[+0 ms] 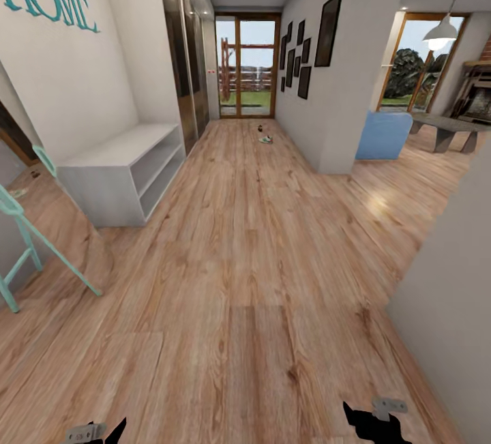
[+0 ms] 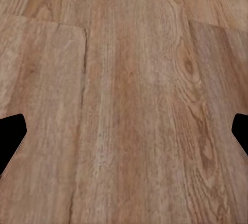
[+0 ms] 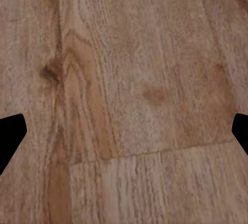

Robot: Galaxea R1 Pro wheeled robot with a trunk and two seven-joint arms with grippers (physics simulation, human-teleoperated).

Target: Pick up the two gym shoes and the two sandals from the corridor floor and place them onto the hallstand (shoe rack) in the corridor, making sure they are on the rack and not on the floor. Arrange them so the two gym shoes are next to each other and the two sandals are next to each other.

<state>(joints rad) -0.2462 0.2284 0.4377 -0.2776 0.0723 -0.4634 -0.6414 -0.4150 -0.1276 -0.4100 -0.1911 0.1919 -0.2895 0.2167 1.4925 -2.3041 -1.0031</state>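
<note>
Nearest us, the left gripper (image 1: 102, 432) and right gripper (image 1: 374, 420) sit low at the head view's bottom edge, over the light brown wood-plank corridor floor (image 1: 259, 280). In both wrist views the black fingertips (image 2: 11, 136) (image 3: 11, 136) sit at opposite frame edges, spread wide, bare planks between them, so both grippers are wide open and hold nothing. Left of us, a turquoise ladder-like frame (image 1: 27, 246) leans at the wall. Beyond it, the low white two-tier open bench (image 1: 126, 171) stands against the left wall; both shelf bays that we can see look empty. Further along the left are dark glossy wardrobe doors (image 1: 184, 69). Far down the corridor, near the wooden-framed glass door (image 1: 245, 65), small shoe-like objects (image 1: 264, 137) lie on the floor, one whitish-green, one darker; too small for us to tell which shoes. A blue armchair (image 1: 383, 134) sits right, past the wall corner.
</note>
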